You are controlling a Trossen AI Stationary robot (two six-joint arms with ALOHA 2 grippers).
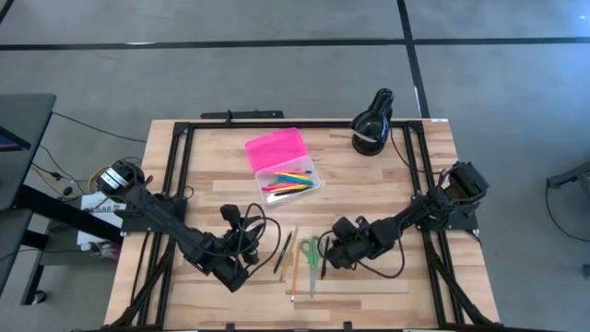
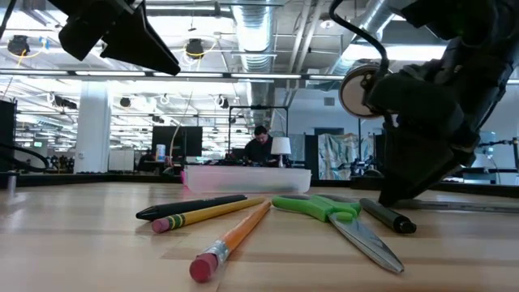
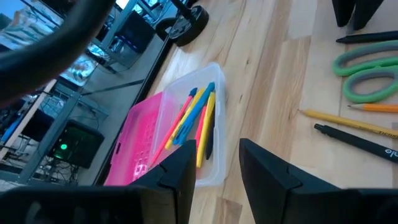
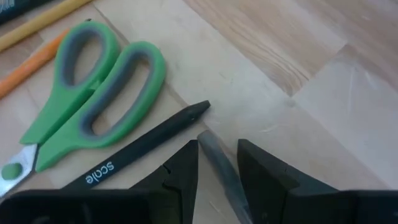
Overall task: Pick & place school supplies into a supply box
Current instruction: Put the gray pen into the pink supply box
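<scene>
The supply box sits at mid table, its pink lid (image 1: 274,148) folded open beside the clear base (image 1: 289,179), which holds several coloured pens (image 3: 196,118). On the wood near it lie green-handled scissors (image 4: 93,87), a black pen (image 4: 140,152), a yellow pencil (image 2: 207,214) and an orange pencil (image 2: 235,239). My right gripper (image 4: 217,155) is low over the table beside the scissors, open, its fingers on either side of a dark grey pen (image 4: 214,158). My left gripper (image 3: 217,162) hovers open and empty, left of the pencils (image 1: 244,256). My right gripper comes down slanting from the table's right, one finger (image 4: 183,165) on each side of the dark grey pen's end (image 4: 211,149). The fingers lie along the pen, which rests flat on the table. Whether they touch it, I cannot tell.
A black rounded object with a white band (image 1: 371,124) stands at the far right of the table. Black frame rails (image 1: 181,166) run along the left, right and far edges. Bare wood lies right of the box and along the near edge. A person shows far behind (image 2: 259,146).
</scene>
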